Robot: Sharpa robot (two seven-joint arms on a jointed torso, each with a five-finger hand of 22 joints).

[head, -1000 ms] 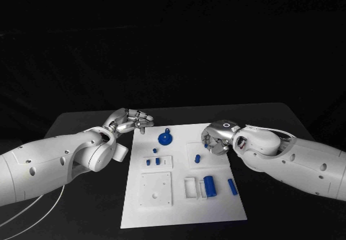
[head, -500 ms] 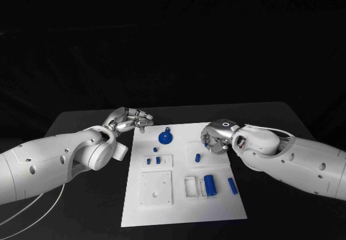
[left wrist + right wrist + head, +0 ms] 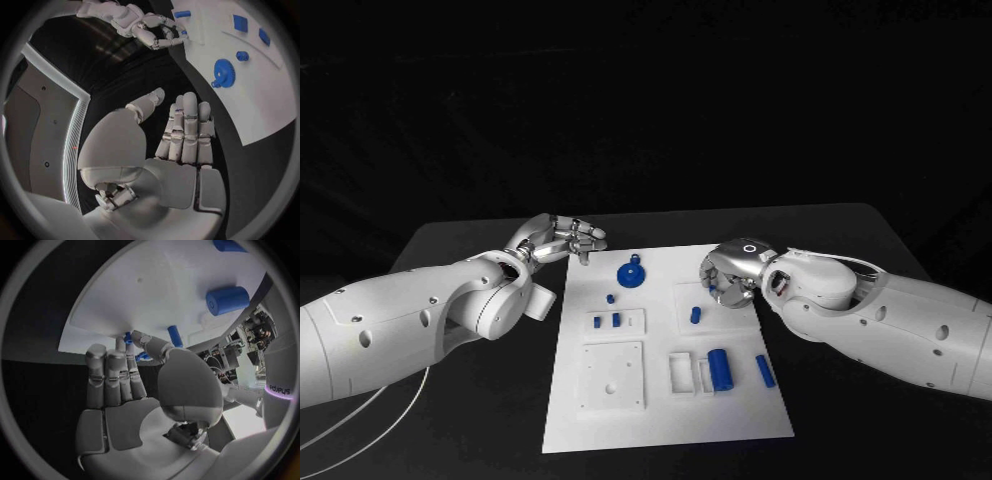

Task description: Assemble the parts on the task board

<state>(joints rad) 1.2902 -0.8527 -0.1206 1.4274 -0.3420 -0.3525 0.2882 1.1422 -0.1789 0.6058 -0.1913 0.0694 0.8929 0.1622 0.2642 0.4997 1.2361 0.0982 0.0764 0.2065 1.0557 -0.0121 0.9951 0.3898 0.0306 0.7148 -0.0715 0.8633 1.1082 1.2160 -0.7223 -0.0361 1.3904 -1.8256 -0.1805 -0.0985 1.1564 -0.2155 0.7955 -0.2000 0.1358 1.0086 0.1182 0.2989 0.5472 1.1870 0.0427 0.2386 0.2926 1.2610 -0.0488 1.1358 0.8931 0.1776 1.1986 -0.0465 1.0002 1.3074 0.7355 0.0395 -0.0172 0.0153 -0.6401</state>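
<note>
The white task board (image 3: 661, 420) lies in the middle of the table. On it are a blue gear (image 3: 632, 275), a small blue peg (image 3: 695, 316), two small blue pieces (image 3: 606, 321) in a white block, a blue cylinder (image 3: 718, 370) and a blue bar (image 3: 764, 372). My left hand (image 3: 560, 240) hovers off the board's far left corner, fingers apart, holding nothing. My right hand (image 3: 728, 275) hangs over the board's far right part, just beyond the peg, fingers pointing down and holding a small blue piece. The right wrist view shows that hand (image 3: 125, 390) with straight fingers near the cylinder (image 3: 228, 300).
A white square plate with holes (image 3: 613, 376) and a white bracket (image 3: 682, 375) sit on the near half of the board. Black table (image 3: 459, 250) surrounds the board on all sides. The left wrist view shows the gear (image 3: 222, 72) ahead of my left hand (image 3: 181, 135).
</note>
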